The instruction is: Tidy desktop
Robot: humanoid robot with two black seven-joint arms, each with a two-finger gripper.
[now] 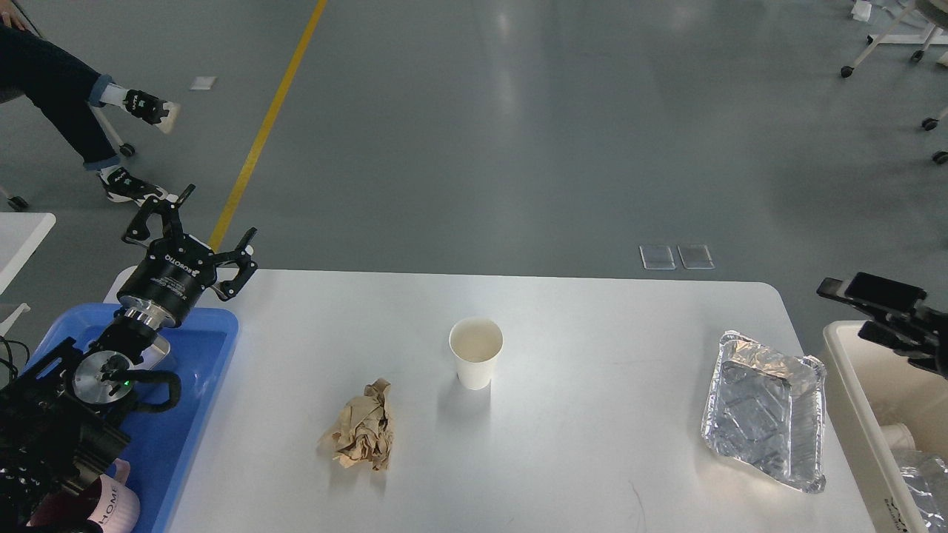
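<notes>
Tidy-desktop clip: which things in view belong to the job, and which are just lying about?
Job: desktop, paper cup, crumpled paper, foil tray, blue tray, white bin, left gripper.
Lying about: person's legs, floor plates, small table.

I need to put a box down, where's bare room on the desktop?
On the desktop, the widest bare patch lies between the paper cup and foil tray. The far strip is also free. Tighter around the crumpled paper.
</notes>
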